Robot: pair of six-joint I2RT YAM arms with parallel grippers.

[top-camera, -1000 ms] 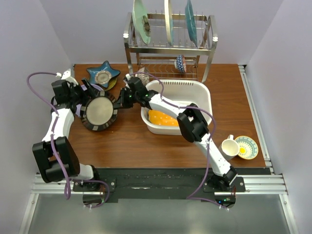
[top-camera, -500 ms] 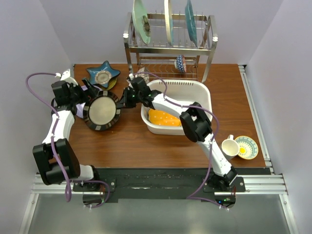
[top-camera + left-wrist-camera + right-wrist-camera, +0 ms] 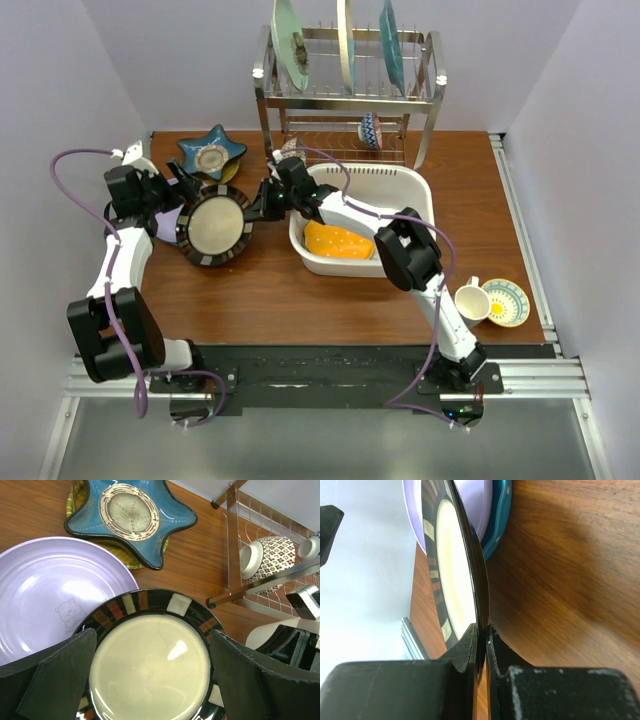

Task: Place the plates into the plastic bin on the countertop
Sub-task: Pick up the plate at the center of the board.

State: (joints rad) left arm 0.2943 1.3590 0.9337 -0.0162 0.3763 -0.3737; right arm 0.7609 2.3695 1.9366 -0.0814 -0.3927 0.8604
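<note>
Task judged partly done — one plate is seen in the plastic bin: the orange dotted plate, lying on its base. A second, the amber patterned plate with dark banded rim and cream centre, is in hand. The right gripper has its jaws clamped on the near rim, one jaw above and one below the edge. The left gripper has its jaws wide apart, one on either side of the same plate and touching nothing that can be seen, so the plate is judged to be carried by the right jaws alone. The plate extends forward from the right jaws, over the worktop; the bin lies behind those jaws, alongside the right forearm, so the plate has not yet been brought over the rim. Whether the plate is clear of what lies under it cannot be told. Below the left jaws, and out past one of them, the lavender plate rests on a teal-blue plate. Beyond the left jaws' tips the blue star-shaped plate is stacked on a yellow-green plate. Left to do, by this count — the held plate to be set in the bin, then at least these four; other plates may be hidden.
</note>
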